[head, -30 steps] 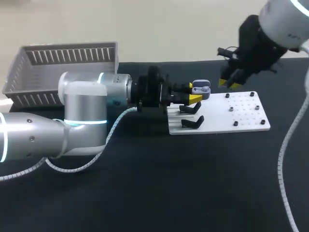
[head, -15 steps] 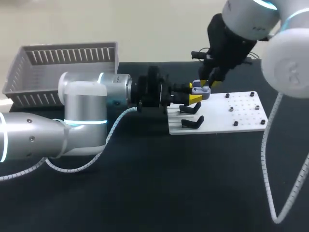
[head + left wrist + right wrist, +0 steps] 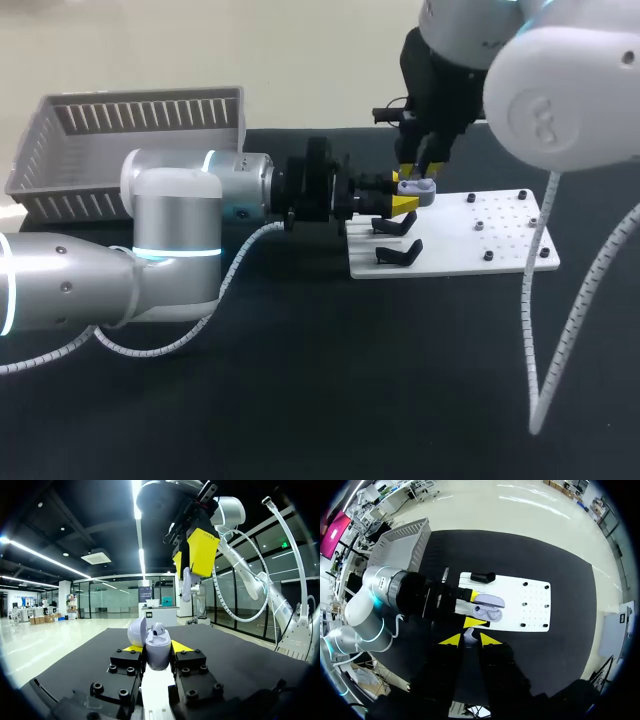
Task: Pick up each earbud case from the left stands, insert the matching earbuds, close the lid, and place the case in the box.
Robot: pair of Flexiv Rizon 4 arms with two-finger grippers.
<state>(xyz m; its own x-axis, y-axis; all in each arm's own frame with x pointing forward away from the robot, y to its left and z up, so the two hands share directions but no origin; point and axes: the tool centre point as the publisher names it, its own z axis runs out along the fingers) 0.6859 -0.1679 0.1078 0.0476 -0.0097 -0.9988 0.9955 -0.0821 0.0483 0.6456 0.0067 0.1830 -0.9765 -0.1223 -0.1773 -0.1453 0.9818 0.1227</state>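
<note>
L gripper (image 3: pixel 156 649): clamped on open case (image 3: pixel 159 655), lid up, held level as target.
R gripper (image 3: pixel 190 559): pinches earbud (image 3: pixel 186 584) just above case, ready to seat.
Box (image 3: pixel 140 98): far left, awaiting case.

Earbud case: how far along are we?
Done: the case is off the stands and gripped by the left gripper. Its lid is open and one earbud is seated. In hand: the right gripper holds the second earbud above the case. Left: seat it, shut the lid, put the case in the basket.
</note>
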